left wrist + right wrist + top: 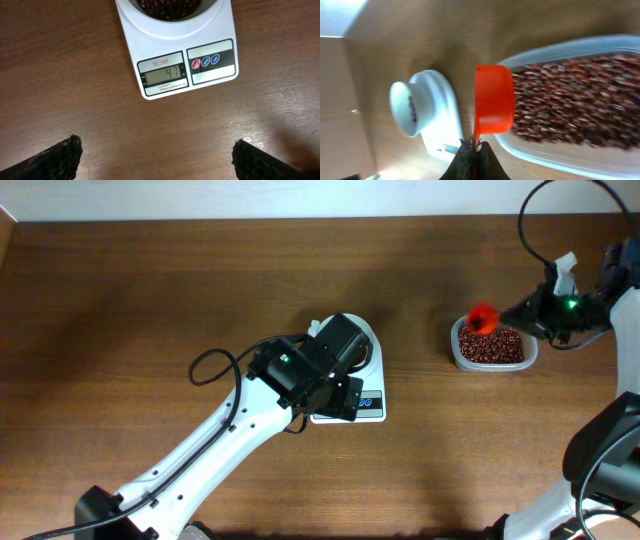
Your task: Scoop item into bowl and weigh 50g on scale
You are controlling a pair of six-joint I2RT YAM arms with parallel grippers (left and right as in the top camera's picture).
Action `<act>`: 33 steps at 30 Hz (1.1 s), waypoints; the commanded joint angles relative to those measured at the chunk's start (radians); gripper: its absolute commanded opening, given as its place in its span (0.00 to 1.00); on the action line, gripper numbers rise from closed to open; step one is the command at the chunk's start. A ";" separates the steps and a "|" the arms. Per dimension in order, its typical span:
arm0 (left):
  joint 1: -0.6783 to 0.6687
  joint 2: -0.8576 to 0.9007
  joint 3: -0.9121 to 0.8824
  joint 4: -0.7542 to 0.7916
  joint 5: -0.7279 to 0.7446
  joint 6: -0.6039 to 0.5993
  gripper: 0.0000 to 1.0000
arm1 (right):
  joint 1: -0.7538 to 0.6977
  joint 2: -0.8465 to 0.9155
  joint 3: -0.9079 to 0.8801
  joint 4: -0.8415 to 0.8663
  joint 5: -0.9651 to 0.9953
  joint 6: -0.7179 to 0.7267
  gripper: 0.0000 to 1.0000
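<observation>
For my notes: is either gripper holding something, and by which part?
Right gripper holds the red scoop by its handle end; left gripper is open, holding nothing.

Soft, even light falls on the wooden table (pixel 150 300) from above, leaving faint shadows. The scale (pixel 167 45) is crisp in the left wrist view. The right wrist view is blurred, with smeared beans (pixel 580 100) and an upper-left corner blown white.

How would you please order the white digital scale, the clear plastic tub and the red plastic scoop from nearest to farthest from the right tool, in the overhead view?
From the right tool:
1. Red plastic scoop, clamped in it.
2. Clear plastic tub, under the scoop, table's right side.
3. White digital scale, mid-table, well to the left.
</observation>
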 commanded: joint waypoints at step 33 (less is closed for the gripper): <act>-0.002 0.000 -0.003 0.001 0.002 -0.005 0.99 | 0.823 -0.001 0.228 0.063 0.532 -0.297 0.04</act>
